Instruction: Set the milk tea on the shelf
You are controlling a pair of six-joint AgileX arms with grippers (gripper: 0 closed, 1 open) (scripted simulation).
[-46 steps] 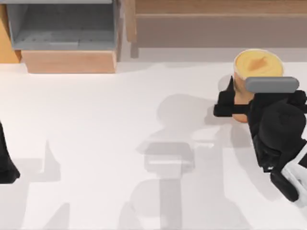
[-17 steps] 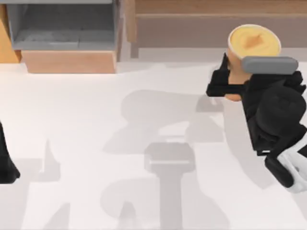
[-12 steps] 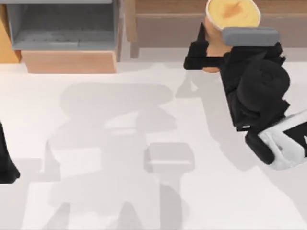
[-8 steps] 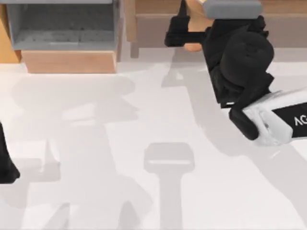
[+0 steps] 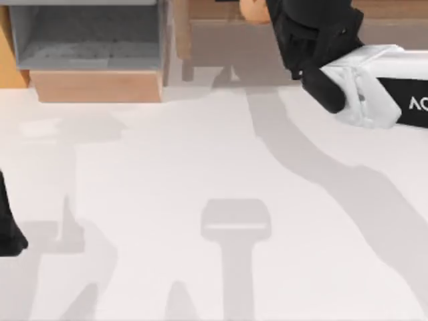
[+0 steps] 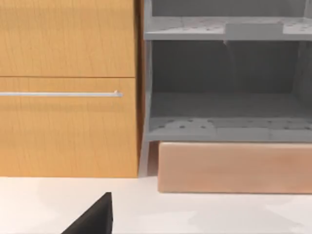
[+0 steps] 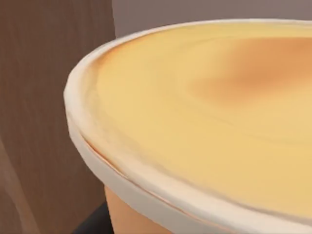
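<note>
The milk tea [image 7: 204, 122] shows close up in the right wrist view, with its yellow-orange domed top and pale rim. In the top view only its orange-tan base [image 5: 253, 9] peeks out over the shelf [image 5: 401, 41], at the view's far edge. My right gripper [image 5: 265, 5] is shut on the cup there, its fingers mostly cut off by that edge. The black wrist [image 5: 314, 33] and white forearm reach in from the right across the taupe board. My left gripper [image 5: 7, 231] is parked at the table's left edge.
A grey-lined box [image 5: 87, 40] with a pale wood front [image 5: 97, 85] stands at the back left, beside the shelf's wooden upright [image 5: 180, 30]. The left wrist view faces that box [image 6: 224, 107] and an orange cabinet [image 6: 68, 87] with a bar handle.
My right arm has carried the milk tea from the table's right side back and to the left, over the shelf. The left arm has not moved.
</note>
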